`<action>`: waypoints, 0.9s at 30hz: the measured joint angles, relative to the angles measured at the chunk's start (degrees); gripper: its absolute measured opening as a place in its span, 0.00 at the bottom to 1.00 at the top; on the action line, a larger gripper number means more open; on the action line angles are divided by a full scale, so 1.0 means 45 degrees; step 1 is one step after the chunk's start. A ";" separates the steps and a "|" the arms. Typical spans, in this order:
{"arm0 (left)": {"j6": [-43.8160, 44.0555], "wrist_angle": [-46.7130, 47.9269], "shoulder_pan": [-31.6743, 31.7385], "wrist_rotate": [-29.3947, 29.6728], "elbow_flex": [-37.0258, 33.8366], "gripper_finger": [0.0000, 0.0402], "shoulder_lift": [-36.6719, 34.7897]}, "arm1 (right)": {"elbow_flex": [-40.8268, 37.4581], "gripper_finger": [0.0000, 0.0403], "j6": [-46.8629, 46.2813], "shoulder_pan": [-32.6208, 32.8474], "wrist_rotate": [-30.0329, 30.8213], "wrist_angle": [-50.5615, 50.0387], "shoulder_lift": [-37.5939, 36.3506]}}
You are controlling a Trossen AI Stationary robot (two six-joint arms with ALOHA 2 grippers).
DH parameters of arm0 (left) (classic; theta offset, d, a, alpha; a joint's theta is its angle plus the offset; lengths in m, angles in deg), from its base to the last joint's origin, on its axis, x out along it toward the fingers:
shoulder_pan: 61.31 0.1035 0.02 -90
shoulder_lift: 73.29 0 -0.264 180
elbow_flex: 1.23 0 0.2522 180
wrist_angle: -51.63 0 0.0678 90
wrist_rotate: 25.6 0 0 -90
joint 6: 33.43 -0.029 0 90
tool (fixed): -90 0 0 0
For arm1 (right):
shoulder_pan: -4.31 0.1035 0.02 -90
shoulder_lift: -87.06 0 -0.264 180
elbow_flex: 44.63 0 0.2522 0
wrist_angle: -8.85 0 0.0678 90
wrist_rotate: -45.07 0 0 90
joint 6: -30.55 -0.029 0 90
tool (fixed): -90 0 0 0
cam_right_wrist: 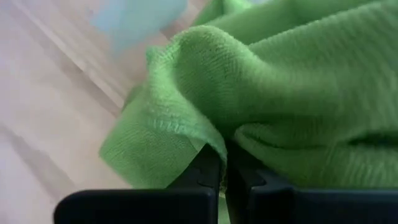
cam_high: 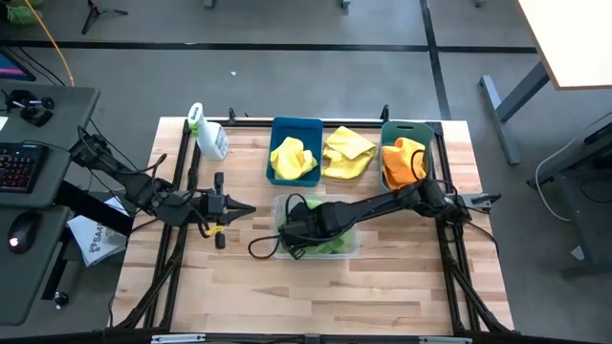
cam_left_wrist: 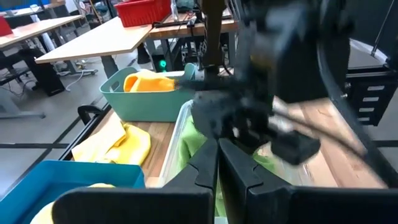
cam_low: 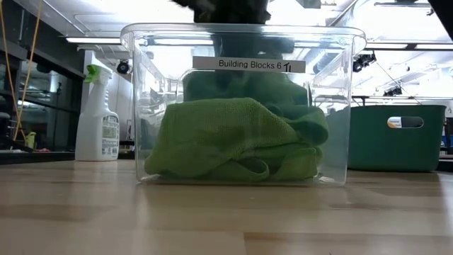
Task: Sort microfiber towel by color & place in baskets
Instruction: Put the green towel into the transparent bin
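Green microfiber towels [cam_low: 241, 138] lie bunched in the clear basket [cam_low: 340, 106], which stands at the middle of the wooden table [cam_high: 402, 287], nearer the front edge than the other bins; a label on its wall reads "Building Blocks 6". The right gripper [cam_right_wrist: 222, 163] reaches down into this clear basket from the right side of the table, its fingers pressed together with a fold of green cloth pinched between the tips, as the right wrist view shows close up. The left gripper [cam_high: 247, 209] hovers over the bare table just left of the clear basket, fingers pressed together and holding nothing, pointing toward the basket. Behind the clear basket, along the far side of the table, stands the blue basket [cam_high: 295, 126] with a yellow towel [cam_high: 293, 159] crumpled inside. Just to its right a second yellow towel [cam_high: 348, 153] lies between the blue basket and the teal-green basket [cam_high: 409, 127]; whether it rests on the table or in something cannot be told. The teal-green basket holds an orange towel [cam_high: 400, 162]. A white spray bottle [cam_high: 208, 134] with a green top stands at the far left of the table, apart from the baskets.
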 joint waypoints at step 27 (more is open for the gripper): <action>0.0214 -0.0011 0.0005 -0.0084 0.0000 0.00 -0.0147 | -0.0015 0.00 0.3669 -0.1279 -0.2458 0.1652 0.2087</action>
